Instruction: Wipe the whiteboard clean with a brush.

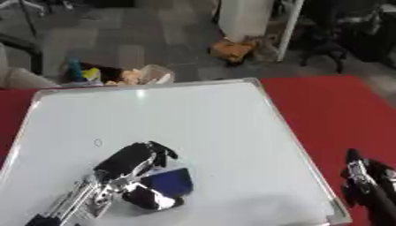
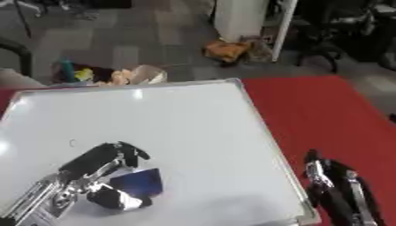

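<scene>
The whiteboard point(image 1: 201, 114) lies flat on a red table, silver-framed, with one small dark mark point(image 1: 97, 142) near its left side. My left hand point(image 1: 135, 165) is low on the board, fingers and thumb open around a dark blue brush point(image 1: 172, 182) that rests on the surface. My right hand point(image 1: 365, 178) sits off the board at the lower right over the red table, fingers curled shut, holding nothing.
The red table point(image 1: 340, 114) extends to the right of the board. Beyond the far edge is a grey floor with a box of colourful items point(image 1: 116, 75), an orange bundle point(image 1: 232, 49) and a white cabinet point(image 1: 247, 17).
</scene>
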You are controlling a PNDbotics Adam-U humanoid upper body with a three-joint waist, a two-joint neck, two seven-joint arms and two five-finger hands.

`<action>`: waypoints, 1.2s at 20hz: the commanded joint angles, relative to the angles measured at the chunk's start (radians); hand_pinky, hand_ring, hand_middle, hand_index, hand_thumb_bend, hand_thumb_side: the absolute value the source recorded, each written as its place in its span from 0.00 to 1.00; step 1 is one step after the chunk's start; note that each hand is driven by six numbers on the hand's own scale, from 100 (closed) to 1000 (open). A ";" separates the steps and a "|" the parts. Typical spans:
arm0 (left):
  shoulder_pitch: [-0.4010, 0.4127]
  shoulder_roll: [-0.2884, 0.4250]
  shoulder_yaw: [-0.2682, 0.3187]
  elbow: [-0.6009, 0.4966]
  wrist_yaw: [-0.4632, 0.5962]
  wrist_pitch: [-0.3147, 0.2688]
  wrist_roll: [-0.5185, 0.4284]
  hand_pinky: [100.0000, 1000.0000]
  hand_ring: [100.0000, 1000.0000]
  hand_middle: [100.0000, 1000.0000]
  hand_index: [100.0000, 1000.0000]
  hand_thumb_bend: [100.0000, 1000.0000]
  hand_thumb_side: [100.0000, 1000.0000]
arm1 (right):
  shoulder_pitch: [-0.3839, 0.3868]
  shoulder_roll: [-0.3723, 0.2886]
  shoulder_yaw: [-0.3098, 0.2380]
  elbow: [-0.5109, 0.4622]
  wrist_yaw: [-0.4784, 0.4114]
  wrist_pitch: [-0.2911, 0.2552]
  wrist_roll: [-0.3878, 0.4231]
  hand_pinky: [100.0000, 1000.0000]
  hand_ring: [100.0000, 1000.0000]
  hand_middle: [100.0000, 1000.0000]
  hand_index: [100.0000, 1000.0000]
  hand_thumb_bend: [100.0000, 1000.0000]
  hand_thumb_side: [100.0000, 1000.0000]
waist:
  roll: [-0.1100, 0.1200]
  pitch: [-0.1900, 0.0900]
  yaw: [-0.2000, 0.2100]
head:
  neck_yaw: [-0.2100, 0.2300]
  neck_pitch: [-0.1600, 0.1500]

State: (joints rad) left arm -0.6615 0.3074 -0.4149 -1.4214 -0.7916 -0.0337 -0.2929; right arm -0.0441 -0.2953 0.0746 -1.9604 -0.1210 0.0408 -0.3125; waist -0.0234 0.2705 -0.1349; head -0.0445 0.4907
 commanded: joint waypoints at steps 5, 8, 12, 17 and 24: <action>-0.011 0.005 0.005 -0.009 0.000 0.009 0.002 0.49 0.51 0.42 0.74 0.52 0.32 | -0.005 -0.015 -0.005 -0.024 -0.001 0.000 0.002 0.00 0.00 0.00 0.32 0.00 0.51 | -0.003 -0.013 0.000 | -0.002 -0.010; -0.010 0.005 0.007 -0.009 -0.002 0.015 0.008 0.47 0.48 0.39 0.72 0.46 0.30 | -0.005 -0.015 -0.005 -0.024 -0.001 0.001 0.002 0.00 0.00 0.00 0.32 0.00 0.51 | -0.003 -0.013 0.001 | -0.002 -0.010; -0.008 0.005 0.013 -0.011 -0.002 0.026 0.019 0.46 0.47 0.38 0.72 0.43 0.29 | -0.005 -0.015 -0.005 -0.023 0.000 0.001 0.002 0.00 0.00 0.00 0.32 0.00 0.51 | -0.003 -0.013 0.002 | -0.002 -0.010; -0.007 0.008 0.021 -0.019 0.001 0.037 0.025 0.46 0.46 0.38 0.72 0.41 0.29 | -0.004 -0.014 -0.005 -0.023 0.000 0.001 0.002 0.00 0.00 0.00 0.32 0.00 0.51 | -0.004 -0.013 0.003 | -0.003 -0.011; -0.005 0.026 0.049 -0.048 0.005 0.060 0.037 0.45 0.46 0.37 0.72 0.41 0.29 | -0.004 -0.015 -0.006 -0.023 -0.001 0.001 0.001 0.00 0.00 0.00 0.32 0.00 0.51 | -0.003 -0.015 0.006 | -0.005 -0.011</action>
State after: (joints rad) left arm -0.6540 0.3110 -0.3832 -1.4422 -0.7904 0.0193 -0.2602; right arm -0.0439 -0.2952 0.0746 -1.9604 -0.1210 0.0416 -0.3117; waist -0.0262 0.2706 -0.1293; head -0.0467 0.4904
